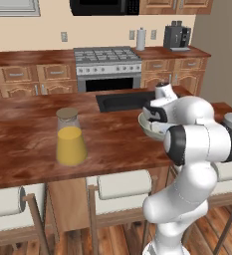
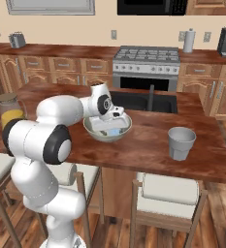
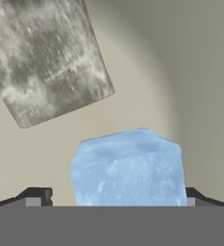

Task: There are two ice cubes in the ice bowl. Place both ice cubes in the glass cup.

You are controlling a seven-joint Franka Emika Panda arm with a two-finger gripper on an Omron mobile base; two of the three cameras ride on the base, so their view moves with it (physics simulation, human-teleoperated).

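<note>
The jaws are standing on either side of a bluish ice cube (image 3: pixel 128 168), though whether they are gripping it I cannot tell. A second, greyer ice cube (image 3: pixel 43 57) is lying beyond it inside the ice bowl (image 2: pixel 92 130). The glass cup (image 2: pixel 181 143) is sitting well apart on the wooden surface (image 2: pixel 148 147), and a juice carafe (image 1: pixel 70 139) is standing on the arm's other side.
</note>
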